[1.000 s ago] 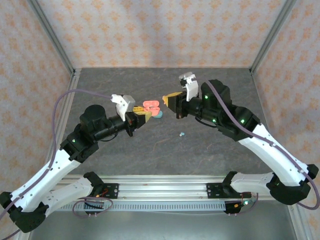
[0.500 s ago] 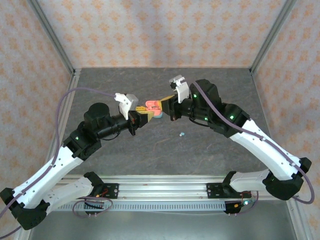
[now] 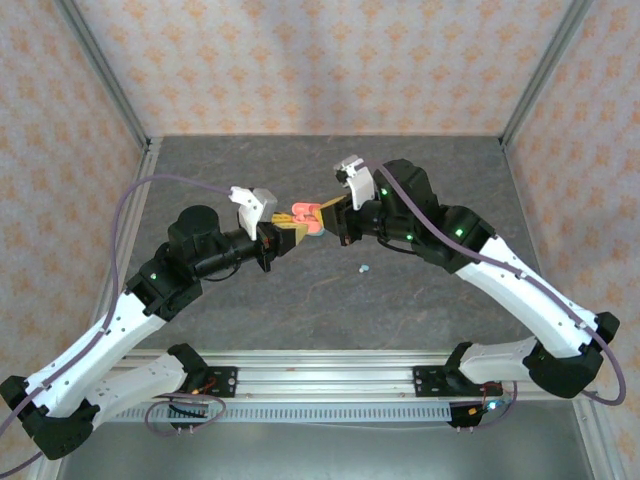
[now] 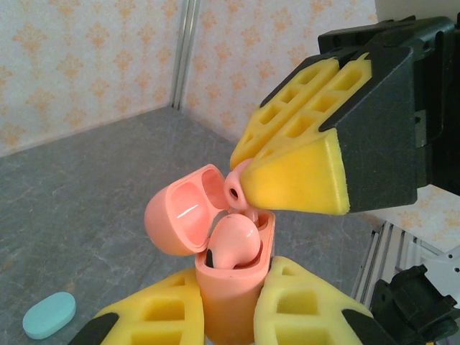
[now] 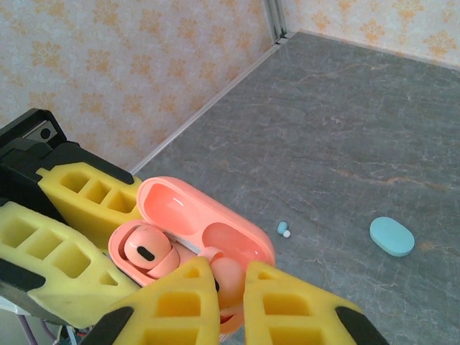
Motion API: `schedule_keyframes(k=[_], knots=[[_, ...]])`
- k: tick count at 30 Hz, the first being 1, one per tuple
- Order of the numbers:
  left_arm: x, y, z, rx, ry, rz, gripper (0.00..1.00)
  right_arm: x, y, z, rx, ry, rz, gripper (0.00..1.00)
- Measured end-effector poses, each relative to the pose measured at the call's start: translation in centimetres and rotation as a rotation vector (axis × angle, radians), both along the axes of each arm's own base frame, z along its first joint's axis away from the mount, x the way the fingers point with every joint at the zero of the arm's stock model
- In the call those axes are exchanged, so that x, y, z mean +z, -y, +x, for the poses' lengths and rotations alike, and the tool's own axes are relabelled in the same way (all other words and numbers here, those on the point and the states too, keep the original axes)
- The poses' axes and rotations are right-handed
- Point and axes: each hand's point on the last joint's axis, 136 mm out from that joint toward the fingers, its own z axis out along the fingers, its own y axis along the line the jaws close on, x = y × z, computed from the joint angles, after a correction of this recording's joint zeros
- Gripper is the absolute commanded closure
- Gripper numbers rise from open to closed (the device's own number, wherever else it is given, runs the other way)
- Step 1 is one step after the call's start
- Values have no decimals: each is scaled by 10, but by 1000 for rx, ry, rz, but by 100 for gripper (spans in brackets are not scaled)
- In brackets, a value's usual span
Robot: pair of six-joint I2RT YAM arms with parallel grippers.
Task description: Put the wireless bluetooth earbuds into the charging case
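Right now the right gripper [image 5: 231,280] is pinching one pink earbud [image 4: 236,188] tight between its yellow fingers [image 4: 302,172]. It is hanging just over the open pink charging case [image 5: 188,208], and the stem looks like it is pointing down at the free side. Across from it, the left gripper [image 4: 228,316] is squeezing the bottom of that case and holding it upright above the grey table [image 5: 345,129]. A second pink earbud [image 4: 233,241] is sitting inside the case, just beside the spot where the held one is going.

I think a few things could be going wrong from here. The stem may be coming down a little off and hitting the rim, and then the bud is tipping or popping out of the pinch and dropping to the table. If the right arm is pushing too hard, the case may be sliding or leaning in the left grip, since only its bottom is being held. The big yellow fingers are crowding the small case, so they may be bumping the lid [image 4: 176,215] shut or knocking the second bud loose. Letting go too soon means the bud is sitting crooked.

Farther out, a teal case [image 5: 392,236] and a tiny teal earbud [image 5: 283,228] are lying on the table, well apart from the grippers
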Motion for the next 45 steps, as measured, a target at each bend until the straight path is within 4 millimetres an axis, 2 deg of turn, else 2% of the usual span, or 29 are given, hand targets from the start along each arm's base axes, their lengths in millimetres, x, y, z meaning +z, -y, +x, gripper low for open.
schedule_keyframes(k=[11, 15, 25, 32, 40, 45], knots=[[-1, 1, -2, -8, -4, 5, 100, -5, -2, -8, 47, -22, -11, 87], [0, 1, -2, -9, -2, 3, 100, -5, -3, -8, 50, -28, -3, 76], [1, 2, -3, -13, -3, 2, 100, -3, -5, -12, 57, -64, 24, 71], [3, 2, -2, -7, 6, -6, 100, 1, -5, -14, 50, -88, 41, 62], [13, 1, 2, 14, 38, -32, 100, 24, 3, -18, 28, -87, 58, 51], [19, 1, 2, 16, 52, -55, 100, 54, 21, -7, -60, -70, 109, 53]])
